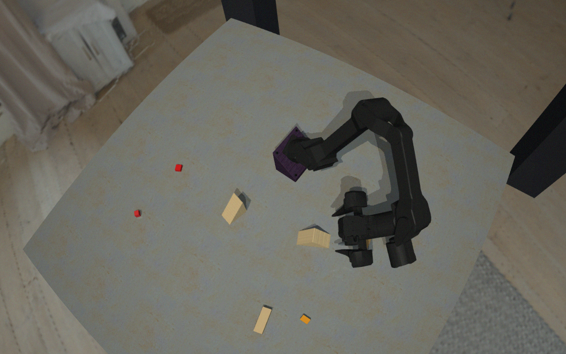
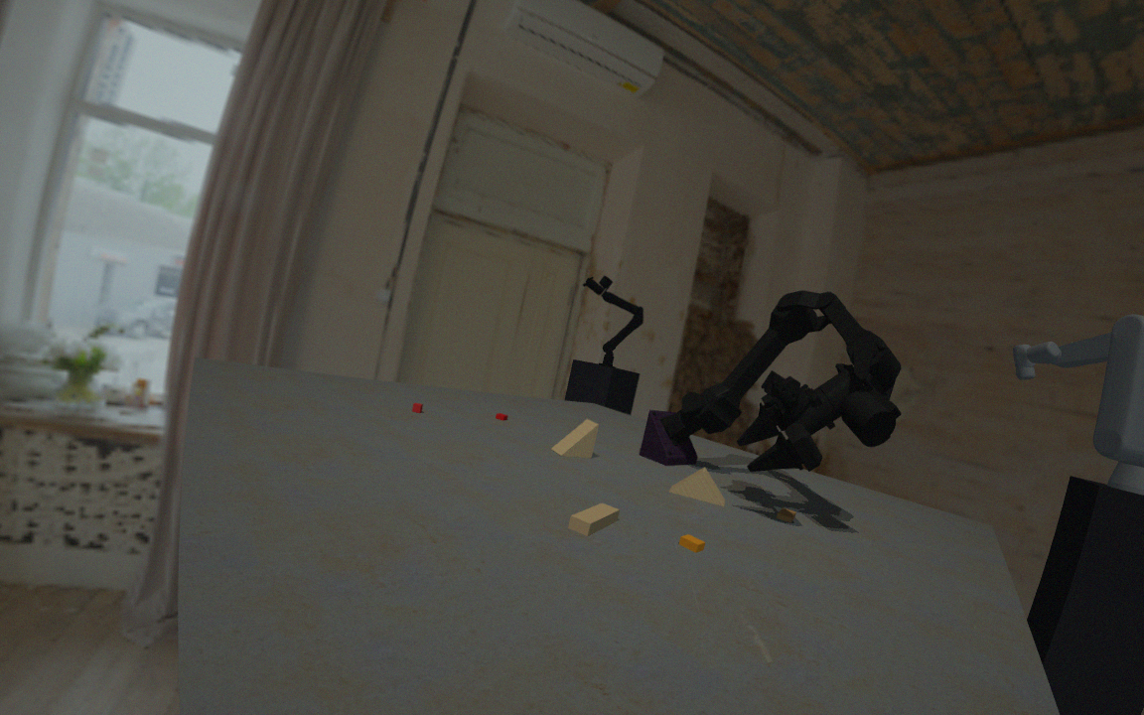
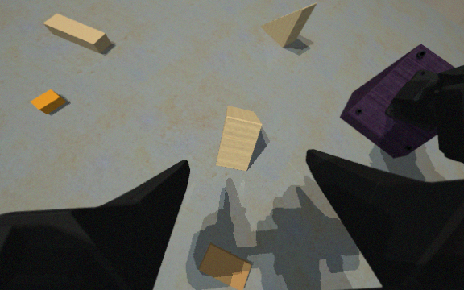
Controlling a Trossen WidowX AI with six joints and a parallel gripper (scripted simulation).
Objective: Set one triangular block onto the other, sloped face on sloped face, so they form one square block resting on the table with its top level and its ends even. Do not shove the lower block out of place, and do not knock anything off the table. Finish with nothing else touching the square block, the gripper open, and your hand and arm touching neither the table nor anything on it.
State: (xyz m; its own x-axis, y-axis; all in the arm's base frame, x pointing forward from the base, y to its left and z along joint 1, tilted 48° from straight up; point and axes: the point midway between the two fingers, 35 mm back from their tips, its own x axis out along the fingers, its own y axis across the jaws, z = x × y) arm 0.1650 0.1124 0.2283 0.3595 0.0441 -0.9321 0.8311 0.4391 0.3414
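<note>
One pale wooden triangular block (image 1: 313, 238) (image 2: 698, 488) (image 3: 238, 142) rests on the table (image 1: 179, 273) just beyond my fingers, its ridge up and faces falling away on both sides. The other triangular block (image 1: 232, 209) (image 2: 576, 441) (image 3: 287, 27) stands apart, farther from the arm's base side, with a sloped face showing upward in the exterior view. My gripper (image 1: 334, 233) (image 2: 744, 455) (image 3: 246, 160) is open wide and empty, raised above the table. In the wrist view the nearer block shows beyond and between the fingertips. Neither block is touched.
A pale plank (image 1: 262, 320) (image 2: 593, 518) (image 3: 75, 32) and an orange block (image 1: 305, 319) (image 2: 691, 543) (image 3: 46, 100) lie aside. Another orange block (image 2: 786, 514) (image 3: 223, 263) lies below the arm. Two red cubes are farther off. The arm stands on a purple base (image 1: 286, 165) (image 3: 377, 109).
</note>
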